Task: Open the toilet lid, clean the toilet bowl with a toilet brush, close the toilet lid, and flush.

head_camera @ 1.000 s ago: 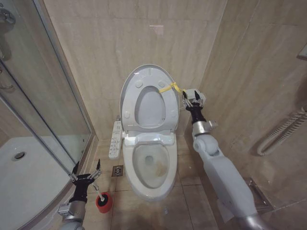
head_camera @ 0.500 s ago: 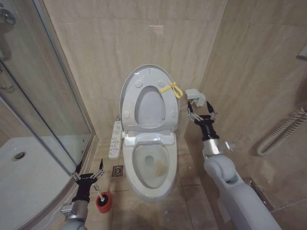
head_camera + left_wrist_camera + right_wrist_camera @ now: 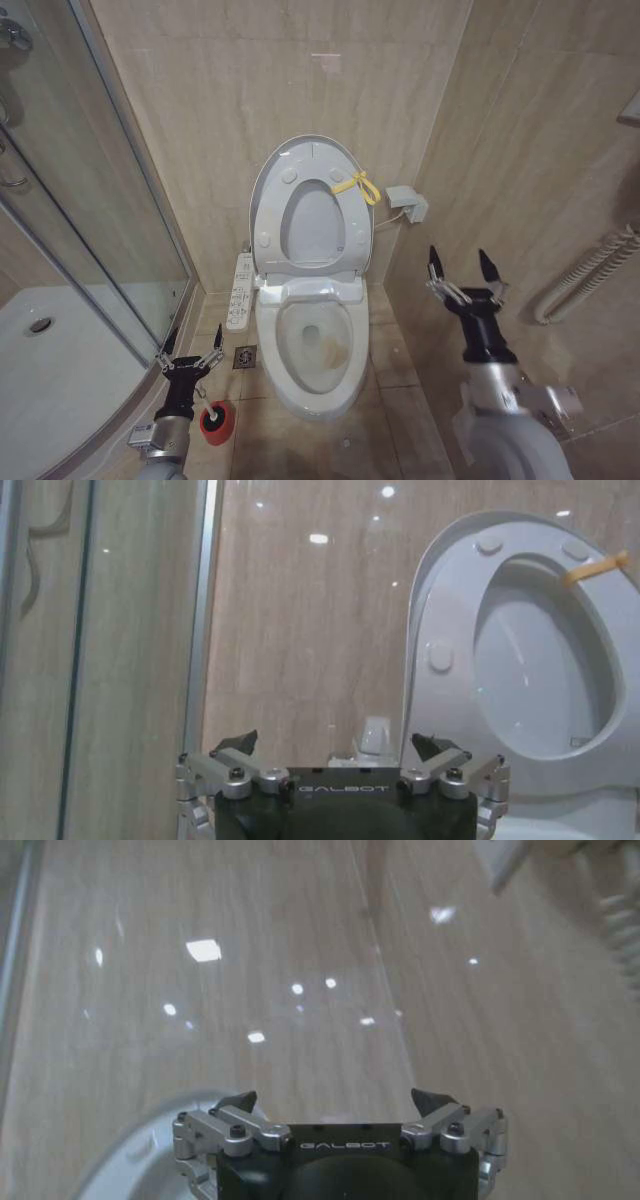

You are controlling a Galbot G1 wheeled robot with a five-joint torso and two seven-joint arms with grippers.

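- Pulling away from the yellow cord loop (image 3: 357, 185), the right gripper (image 3: 464, 266) is now hanging in the air to the right of the toilet, fingers spread and holding nothing.
- Lower left, the left gripper (image 3: 190, 345) is hovering with jaws apart just above the toilet brush (image 3: 211, 411) in its red holder (image 3: 216, 424) on the beige floor tiles (image 3: 400, 395), beside the glass shower door (image 3: 80, 190).
- At centre, the toilet lid (image 3: 275, 185) is standing upright against the far wall, exposing the toilet bowl (image 3: 318, 345) with its yellowish stain.
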